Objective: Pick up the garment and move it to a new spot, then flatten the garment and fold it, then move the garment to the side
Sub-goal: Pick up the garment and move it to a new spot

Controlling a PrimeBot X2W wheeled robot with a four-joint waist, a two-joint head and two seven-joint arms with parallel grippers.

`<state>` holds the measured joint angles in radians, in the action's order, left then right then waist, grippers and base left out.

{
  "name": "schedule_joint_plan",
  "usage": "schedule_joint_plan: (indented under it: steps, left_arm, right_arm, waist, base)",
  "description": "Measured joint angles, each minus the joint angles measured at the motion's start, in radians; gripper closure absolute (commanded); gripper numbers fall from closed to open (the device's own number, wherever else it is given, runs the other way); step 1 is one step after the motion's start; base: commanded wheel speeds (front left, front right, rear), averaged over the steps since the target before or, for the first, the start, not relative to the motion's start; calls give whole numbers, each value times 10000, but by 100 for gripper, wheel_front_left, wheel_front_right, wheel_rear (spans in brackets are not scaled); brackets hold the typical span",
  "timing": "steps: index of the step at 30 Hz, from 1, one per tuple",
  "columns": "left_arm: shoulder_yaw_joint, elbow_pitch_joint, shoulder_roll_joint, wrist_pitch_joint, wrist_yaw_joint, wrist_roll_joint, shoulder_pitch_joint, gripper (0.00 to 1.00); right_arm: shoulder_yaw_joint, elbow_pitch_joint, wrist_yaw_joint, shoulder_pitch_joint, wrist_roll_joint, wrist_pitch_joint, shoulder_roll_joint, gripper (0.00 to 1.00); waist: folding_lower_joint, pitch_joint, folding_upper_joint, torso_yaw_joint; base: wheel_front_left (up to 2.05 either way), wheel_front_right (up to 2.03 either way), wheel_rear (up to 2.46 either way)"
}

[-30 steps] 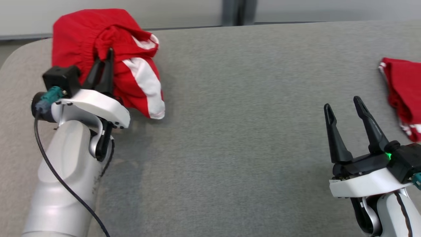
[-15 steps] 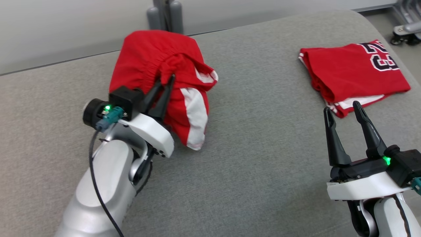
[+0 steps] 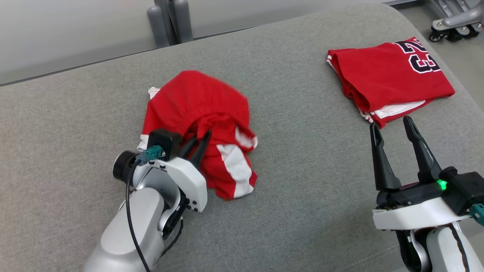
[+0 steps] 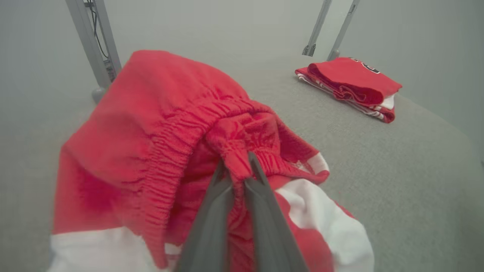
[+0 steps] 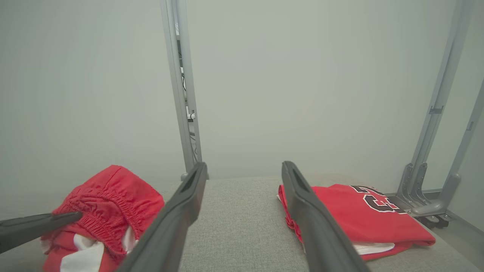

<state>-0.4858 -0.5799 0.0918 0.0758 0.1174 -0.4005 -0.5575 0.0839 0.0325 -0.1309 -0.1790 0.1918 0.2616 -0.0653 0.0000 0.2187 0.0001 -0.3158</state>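
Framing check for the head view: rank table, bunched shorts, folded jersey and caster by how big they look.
1. table
2. shorts and jersey: about alike, so unranked; the shorts are bunched in the left gripper
3. caster: smallest, though it sits farthest back, which shrinks it

The head camera looks forward and down over the grey padded surface [image 3: 310, 181] from its near edge. The left wrist camera sits close against the crumpled red garment [image 4: 151, 124], facing far-right; the right wrist one looks about level toward what seems a hazy far wall [image 5: 302, 75]. All three share the folded jersey [image 5: 378, 219].
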Motion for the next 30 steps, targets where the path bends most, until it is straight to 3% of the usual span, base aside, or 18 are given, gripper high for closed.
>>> schedule_joint_plan:
  steps: [4, 5, 6, 11, 17, 24, 30]
  left_arm:
    - [-65, -558, -81, -305, -201, -136, 184, 100]
    - [-79, -593, -100, -155, -270, -128, 184, 76]
    - [-98, -616, -117, -15, -316, -105, 184, 0]
    - [-173, -617, -196, 619, -596, -10, 194, 0]
    - [249, -10, -242, 1559, -1611, 21, 871, 0]
    - [1210, 2048, -242, 1845, -2771, 146, 2391, 0]
    - [1741, 3781, -293, 1858, -3033, 497, 3748, 0]
  right_arm:
    - [61, 69, 0, -1, -19, 0, 42, 0]
    - [77, 90, 0, -1, -25, 0, 44, 0]
    - [96, 121, 0, -1, -31, 0, 44, 0]
    - [242, 265, 0, 0, -50, 0, 21, 0]
    - [378, 593, 0, 109, -61, 0, -13, 0]
    - [516, 965, 0, 398, -63, -2, -77, 0]
    - [518, 1112, 0, 780, -69, -2, -61, 0]
  waist:
    - [0, 89, 0, 195]
    - [0, 93, 0, 249]
    - [0, 87, 0, 301]
    - [0, -90, 0, 566]
    - [0, -576, 0, 932]
    - [0, -1111, 0, 1651]
    - [0, -1643, 0, 2277]
  base:
    - [0, 0, 0]
    - [0, 0, 0]
    - [0, 0, 0]
    - [0, 0, 0]
    - [0, 0, 0]
    - [0, 0, 0]
    - [0, 0, 0]
